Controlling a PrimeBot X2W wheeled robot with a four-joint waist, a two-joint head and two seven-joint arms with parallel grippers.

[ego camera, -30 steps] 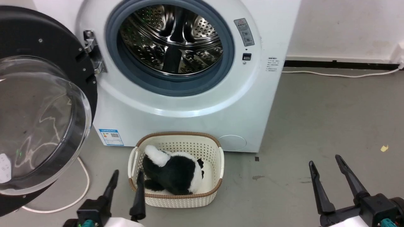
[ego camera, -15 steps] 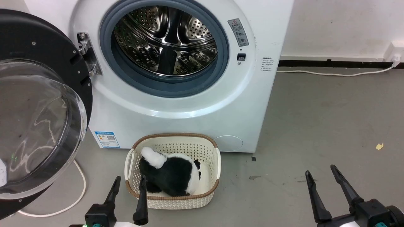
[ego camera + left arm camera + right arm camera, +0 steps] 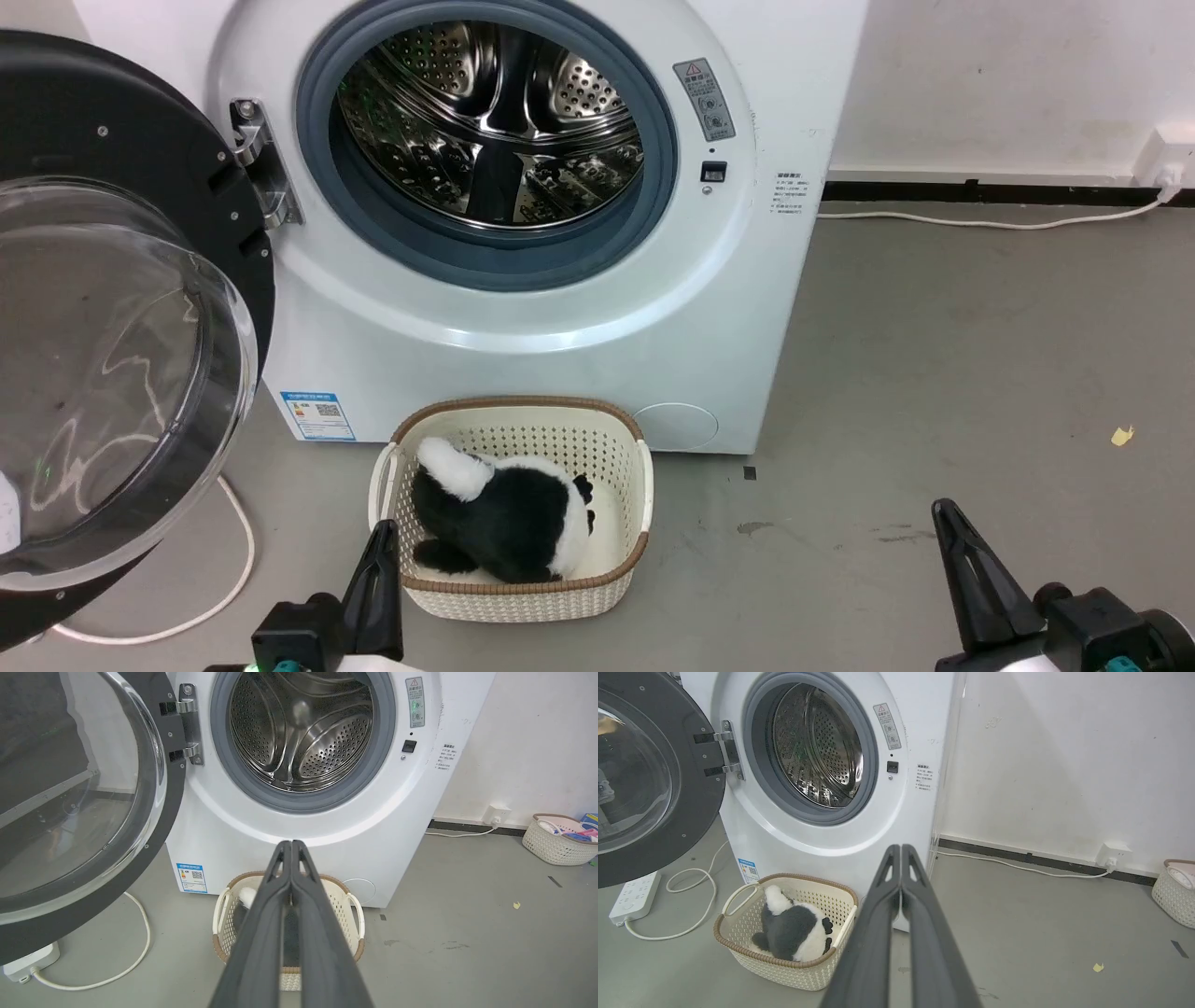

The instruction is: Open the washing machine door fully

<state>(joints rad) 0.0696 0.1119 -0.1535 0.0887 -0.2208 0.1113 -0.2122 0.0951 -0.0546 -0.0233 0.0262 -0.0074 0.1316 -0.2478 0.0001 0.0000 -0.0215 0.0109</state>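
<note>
The washing machine door [image 3: 121, 308] hangs wide open left of the washing machine [image 3: 523, 345], left claw [image 3: 383, 534] and right claw [image 3: 948, 515] pinched together empty, and a careless left-arm sweep could knock it back.

Washing machine [image 3: 523, 308]: big white front-loader, steel drum exposed w/ grey gasket, blue label low on front. Washing machine door [image 3: 121, 317]: glossy black disc w/ bulging clear glass bowl, swung wide open on left hinge.

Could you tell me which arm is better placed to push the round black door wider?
Probably left: the left claw is nearer the glossy black round washing machine door; the right claw is far right.
</note>
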